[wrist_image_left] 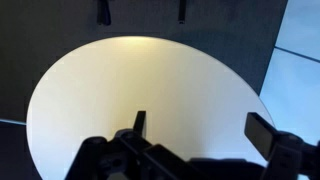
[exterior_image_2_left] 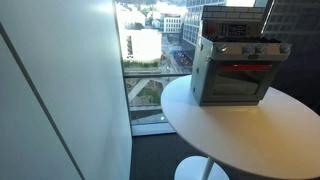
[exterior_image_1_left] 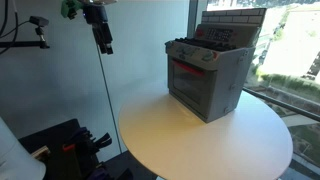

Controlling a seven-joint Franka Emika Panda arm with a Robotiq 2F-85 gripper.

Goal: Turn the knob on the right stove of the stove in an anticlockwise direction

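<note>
A small grey stove (exterior_image_2_left: 208,75) stands upright on a round white table (exterior_image_2_left: 250,135), toward its far side; its door (exterior_image_2_left: 243,72) has a red handle bar, and a tiled back panel (exterior_image_2_left: 236,28) rises above the dark top; several round knobs can be made out; behind, a window (exterior_image_2_left: 150,85) shows city buildings (exterior_image_2_left: 143,45); a pale wall (exterior_image_2_left: 50,100) fills the left.

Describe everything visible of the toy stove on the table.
The stove is a small grey boxy toy oven, plastic by its look, with a red handle bar above the door window, a dark cooktop and an upright tile-patterned back panel. A strip of controls runs along the front top edge; several separate round knobs can be told apart. The door looks shut. It stands upright on the white round table, off centre and near an edge, touched by nothing else.
</note>
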